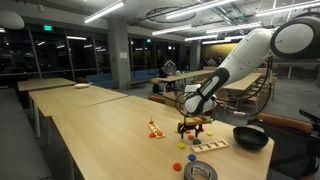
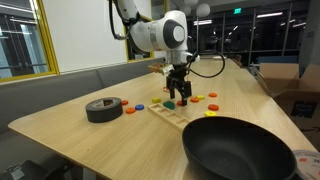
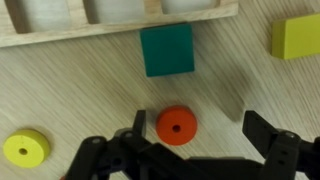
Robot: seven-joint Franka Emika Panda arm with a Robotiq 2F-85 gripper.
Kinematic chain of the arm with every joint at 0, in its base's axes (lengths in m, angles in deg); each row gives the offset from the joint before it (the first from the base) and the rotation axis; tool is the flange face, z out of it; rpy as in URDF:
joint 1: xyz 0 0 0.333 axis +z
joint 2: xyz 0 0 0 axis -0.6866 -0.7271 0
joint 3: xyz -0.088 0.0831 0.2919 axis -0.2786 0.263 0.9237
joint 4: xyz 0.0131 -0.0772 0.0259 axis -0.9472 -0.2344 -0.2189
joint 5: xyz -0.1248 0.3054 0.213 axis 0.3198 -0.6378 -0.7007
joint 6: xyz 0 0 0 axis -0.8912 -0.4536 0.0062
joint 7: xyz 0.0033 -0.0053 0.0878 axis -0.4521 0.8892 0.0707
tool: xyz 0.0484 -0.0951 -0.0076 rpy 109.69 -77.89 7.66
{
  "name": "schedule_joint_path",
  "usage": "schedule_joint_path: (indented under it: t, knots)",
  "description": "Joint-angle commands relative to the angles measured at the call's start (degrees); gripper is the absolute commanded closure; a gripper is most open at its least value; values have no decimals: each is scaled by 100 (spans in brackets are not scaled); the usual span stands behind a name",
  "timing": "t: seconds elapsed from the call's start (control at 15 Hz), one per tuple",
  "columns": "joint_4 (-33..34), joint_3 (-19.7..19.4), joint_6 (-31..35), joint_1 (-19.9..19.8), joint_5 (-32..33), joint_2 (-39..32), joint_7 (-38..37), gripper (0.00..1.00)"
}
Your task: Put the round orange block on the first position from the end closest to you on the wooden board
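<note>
From where I stand, the claw [image 3: 200, 135] hangs low over the worktop [image 3: 90, 95] with its jaws spread wide and nothing held between them. In the wrist view the round orange block [image 3: 177, 126] lies flat on the worktop inside that gap. It sits closer to one finger [image 3: 137, 128] than to the other, and a thin strip of bare wood shows between block and finger, so neither pad touches it.

The wooden board [image 3: 100, 28] lies across the top of the wrist view, and the orange block is off the board, well clear of its near edge. A green square block [image 3: 167, 48] sits between the two, just beside the board's edge. A yellow block [image 3: 300, 35] lies off past the board's end, and a yellow round disc [image 3: 25, 150] rests farther from the board than the orange block does, out to the side.

In both exterior views the claw [image 2: 178, 95] points straight down right next to the board [image 2: 170, 113], with small coloured pieces scattered around it. A black bowl [image 2: 240, 150] stands near one end of the board, and a dark roll of tape [image 2: 104, 108] lies apart from the board on the worktop.
</note>
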Motion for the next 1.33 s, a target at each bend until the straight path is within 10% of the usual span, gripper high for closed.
schedule_joint_path:
  t: [0.0,1.13,1.2,1.27]
  knots:
    - [177,-112,39,137,-223,-98,45,0]
    - [305,-165,-60,123,-282,-206,115,0]
    - [351,-184,-12,67,-299,-285,183,25]
    - [370,-207,27,33,-308,-336,218,26]
